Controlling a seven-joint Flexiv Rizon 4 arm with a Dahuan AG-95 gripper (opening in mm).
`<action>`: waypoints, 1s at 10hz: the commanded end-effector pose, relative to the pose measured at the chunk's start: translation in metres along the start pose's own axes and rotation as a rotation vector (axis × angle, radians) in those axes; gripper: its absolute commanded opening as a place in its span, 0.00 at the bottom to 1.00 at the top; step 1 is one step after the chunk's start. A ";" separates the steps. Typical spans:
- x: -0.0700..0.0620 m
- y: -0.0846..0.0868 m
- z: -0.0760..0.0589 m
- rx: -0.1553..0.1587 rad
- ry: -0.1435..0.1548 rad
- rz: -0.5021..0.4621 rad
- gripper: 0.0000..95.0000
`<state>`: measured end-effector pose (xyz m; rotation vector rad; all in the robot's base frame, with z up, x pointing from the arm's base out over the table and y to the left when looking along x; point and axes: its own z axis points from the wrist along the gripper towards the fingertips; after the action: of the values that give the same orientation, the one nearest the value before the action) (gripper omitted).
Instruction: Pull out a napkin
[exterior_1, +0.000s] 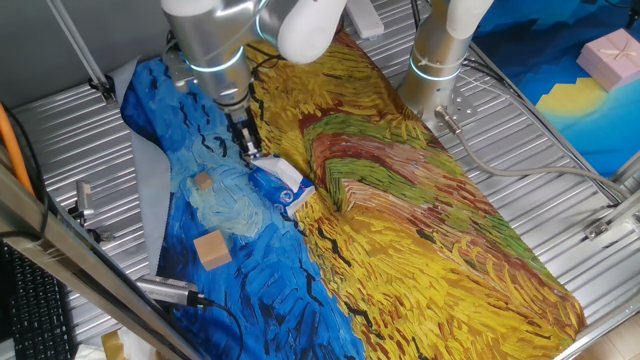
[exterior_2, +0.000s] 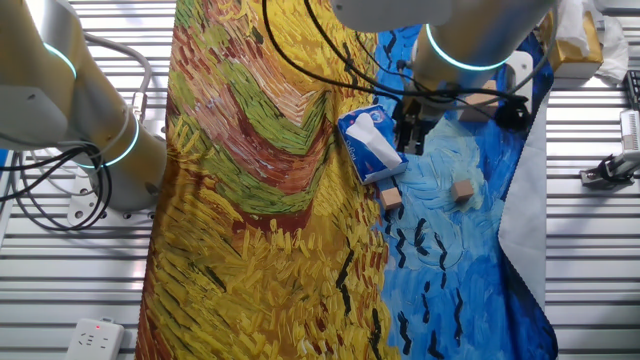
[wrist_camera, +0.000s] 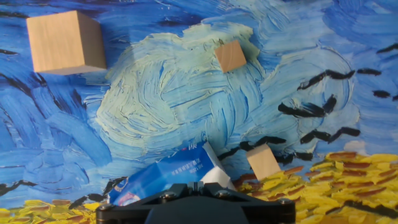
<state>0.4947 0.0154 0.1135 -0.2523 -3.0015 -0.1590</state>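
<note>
The blue-and-white tissue packet (exterior_1: 285, 183) lies on the painted cloth; it also shows in the other fixed view (exterior_2: 368, 146) and the hand view (wrist_camera: 166, 178). The white napkin (wrist_camera: 217, 176) lies flat across the packet's top, right beside my fingers. My gripper (exterior_1: 248, 148) stands at one end of the packet, pointing down, also seen in the other fixed view (exterior_2: 410, 138). In the hand view my gripper (wrist_camera: 194, 186) has its jaws pressed together near the napkin's edge. The napkin is clear of the fingers.
Three tan wooden cubes lie on the blue part of the cloth: a large one (wrist_camera: 65, 42), a small one (wrist_camera: 231, 56) and one next to the packet (wrist_camera: 263, 162). A second arm's base (exterior_1: 440, 60) stands at the cloth's far edge.
</note>
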 end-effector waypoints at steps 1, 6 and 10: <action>-0.004 0.002 0.002 -0.029 -0.051 0.008 0.00; -0.004 0.002 0.002 0.052 -0.009 -0.067 0.00; -0.004 0.002 0.002 0.211 0.092 -0.195 0.00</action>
<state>0.4980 0.0171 0.1116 -0.1672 -3.0709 -0.1268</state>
